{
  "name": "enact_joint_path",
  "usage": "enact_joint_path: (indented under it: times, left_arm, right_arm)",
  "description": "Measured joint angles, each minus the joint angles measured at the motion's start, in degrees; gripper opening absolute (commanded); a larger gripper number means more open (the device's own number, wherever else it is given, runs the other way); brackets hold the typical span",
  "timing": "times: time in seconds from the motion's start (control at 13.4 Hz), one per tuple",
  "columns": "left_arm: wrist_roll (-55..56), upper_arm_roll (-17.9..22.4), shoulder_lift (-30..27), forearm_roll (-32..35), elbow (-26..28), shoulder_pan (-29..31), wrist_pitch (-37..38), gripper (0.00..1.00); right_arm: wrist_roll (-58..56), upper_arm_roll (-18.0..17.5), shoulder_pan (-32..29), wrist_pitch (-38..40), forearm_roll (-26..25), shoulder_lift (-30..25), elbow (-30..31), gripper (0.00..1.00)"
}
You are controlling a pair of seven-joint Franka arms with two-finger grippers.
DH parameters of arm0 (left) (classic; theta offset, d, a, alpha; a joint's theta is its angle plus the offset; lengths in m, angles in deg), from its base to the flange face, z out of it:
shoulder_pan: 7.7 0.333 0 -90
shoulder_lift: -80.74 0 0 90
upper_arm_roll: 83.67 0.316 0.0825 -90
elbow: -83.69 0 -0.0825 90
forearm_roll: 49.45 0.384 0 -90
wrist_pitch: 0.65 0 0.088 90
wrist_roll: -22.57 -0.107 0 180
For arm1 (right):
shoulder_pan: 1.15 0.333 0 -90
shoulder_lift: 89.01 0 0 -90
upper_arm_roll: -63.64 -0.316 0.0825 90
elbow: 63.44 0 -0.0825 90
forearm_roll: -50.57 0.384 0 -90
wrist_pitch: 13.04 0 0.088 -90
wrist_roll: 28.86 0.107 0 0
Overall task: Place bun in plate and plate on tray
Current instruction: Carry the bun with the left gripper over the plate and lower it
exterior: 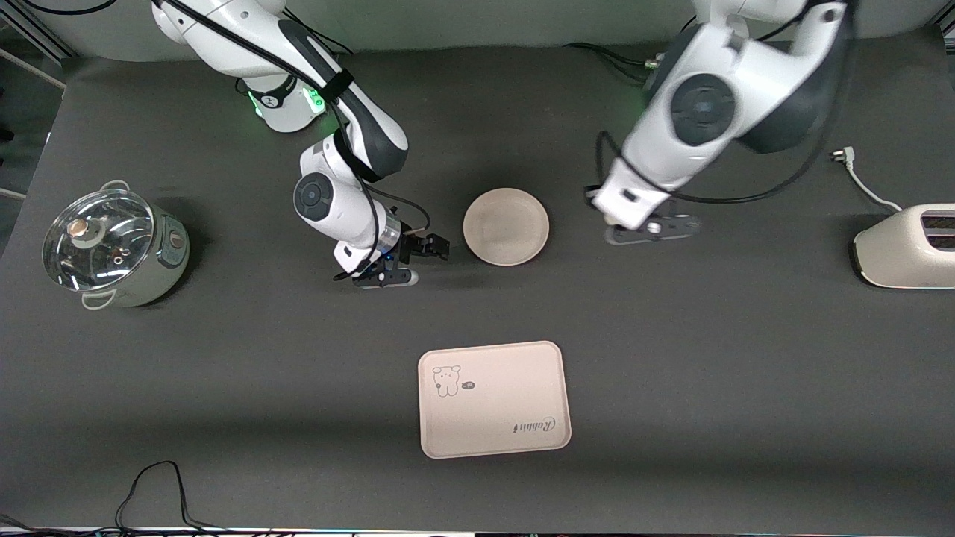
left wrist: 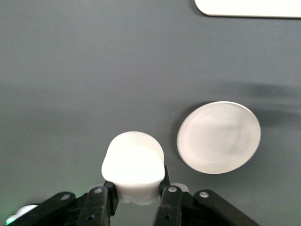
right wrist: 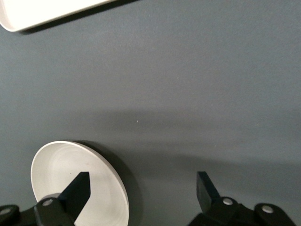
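Note:
My left gripper [exterior: 655,230] is shut on the bun [left wrist: 134,162], a small off-white lump held between its fingers [left wrist: 165,188] above the bare table. It hangs beside the round cream plate [exterior: 506,226], toward the left arm's end. The bun is hidden in the front view. The plate [left wrist: 218,136] is empty. My right gripper [exterior: 429,250] is open and empty, low beside the plate toward the right arm's end; one finger [right wrist: 77,188] shows over the plate's edge [right wrist: 56,169]. The rectangular tray [exterior: 492,418] lies nearer the front camera, empty.
A cream pot with a glass lid [exterior: 112,246] stands at the right arm's end. A cream toaster [exterior: 906,246] with its cord and plug [exterior: 858,175] stands at the left arm's end. A black cable [exterior: 157,492] lies at the table's near edge.

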Motion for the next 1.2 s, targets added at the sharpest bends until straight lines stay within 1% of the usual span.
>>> enact_joint_path:
  times: [0.22, 0.6, 0.67, 0.82, 0.9, 0.97, 1.05, 1.2]
  left_arm:
    - [7.7, -2.9, 5.3, 0.0, 0.5, -2.6, -5.2, 0.37]
    - [16.9, -3.4, 12.6, 0.0, 2.0, -9.2, -16.1, 0.37]
    - [17.7, -3.4, 14.3, 0.0, 2.1, -10.3, -18.2, 0.37]
    - [18.6, -3.4, 17.1, 0.0, 2.4, -11.1, -22.0, 0.43]
    - [19.1, -3.4, 18.1, 0.0, 2.8, -11.2, -23.9, 0.6]
    - [19.7, -3.4, 18.9, 0.0, 3.3, -11.4, -25.7, 0.88]
    - [20.6, -3.4, 19.6, 0.0, 3.7, -11.7, -26.8, 0.96]
    - [22.2, -3.4, 20.0, 0.0, 3.9, -12.5, -27.5, 0.98]
  right_arm:
    - [0.0, -0.1, 0.2, -1.7, 0.0, 0.9, 0.0, 1.0]
    - [0.0, -0.3, 0.3, -1.8, 0.0, 0.0, -1.0, 1.0]
    - [-0.2, -0.3, 0.2, -1.8, 0.0, 0.0, -1.1, 1.0]
    - [-1.0, -0.3, 0.2, -1.8, 0.0, 0.0, -1.0, 1.0]
    - [-1.2, -0.3, 0.2, -1.8, 0.0, 0.1, -0.9, 1.0]
    - [-1.5, -0.3, 0.3, -1.8, 0.0, 0.4, -0.8, 1.0]
    - [-1.8, -0.3, 0.3, -1.8, 0.0, 0.8, -0.8, 1.0]
    - [-2.1, -0.3, 0.8, -1.8, 0.0, 1.4, -0.8, 1.0]
